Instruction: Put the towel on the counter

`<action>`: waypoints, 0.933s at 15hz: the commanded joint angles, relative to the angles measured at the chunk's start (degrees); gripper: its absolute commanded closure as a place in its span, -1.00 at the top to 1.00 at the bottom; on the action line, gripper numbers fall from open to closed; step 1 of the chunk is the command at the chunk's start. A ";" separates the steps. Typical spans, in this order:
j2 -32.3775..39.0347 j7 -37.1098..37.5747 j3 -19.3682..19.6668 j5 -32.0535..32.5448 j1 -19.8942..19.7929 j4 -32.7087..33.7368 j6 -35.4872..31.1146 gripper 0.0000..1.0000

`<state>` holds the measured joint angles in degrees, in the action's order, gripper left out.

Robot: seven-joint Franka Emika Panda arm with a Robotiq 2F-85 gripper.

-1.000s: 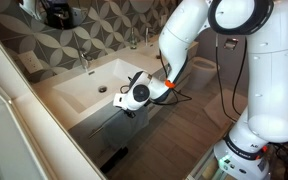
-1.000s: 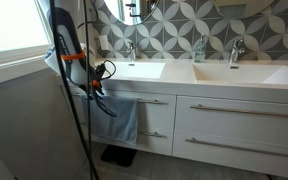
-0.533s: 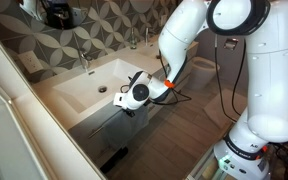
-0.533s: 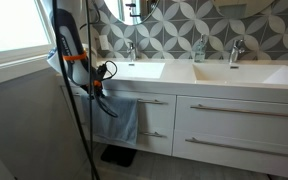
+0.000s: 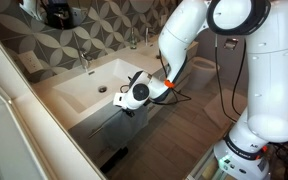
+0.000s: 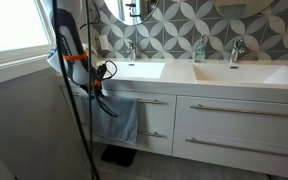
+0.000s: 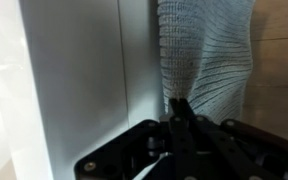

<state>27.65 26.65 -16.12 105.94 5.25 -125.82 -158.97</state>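
The grey-blue towel [image 6: 125, 118] hangs limp down the front of the white drawers, just under the edge of the counter [image 6: 184, 82]. In the wrist view the towel [image 7: 206, 55] fills the upper right with its knitted weave. My gripper [image 7: 179, 108] has its two fingers pressed together on the towel's edge. In both exterior views the gripper [image 5: 125, 106] [image 6: 97, 90] sits at the counter's front edge by the basin [image 5: 94, 82], at the top of the towel. The counter [image 5: 56, 88] is white with chrome faucets.
A second basin [image 6: 234, 73] lies along the counter. Drawers with long handles [image 6: 234, 110] are below. A dark object [image 6: 118, 155] lies on the wood floor under the towel. A white panel [image 7: 74, 80] stands close beside the gripper. A wall [image 6: 19, 110] bounds one end.
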 commanded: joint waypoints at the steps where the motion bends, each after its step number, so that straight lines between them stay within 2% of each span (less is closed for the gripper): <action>1: -2.56 -1.71 -0.25 -2.31 -0.50 -1.93 -1.70 -0.99; 6: -11.11 -0.33 -0.16 -5.12 -1.60 -7.85 -2.87 -0.99; 14: -31.73 1.16 0.83 -8.63 -4.43 -17.55 -5.81 -0.99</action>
<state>6.16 27.38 -15.91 99.33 1.91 -138.20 -163.28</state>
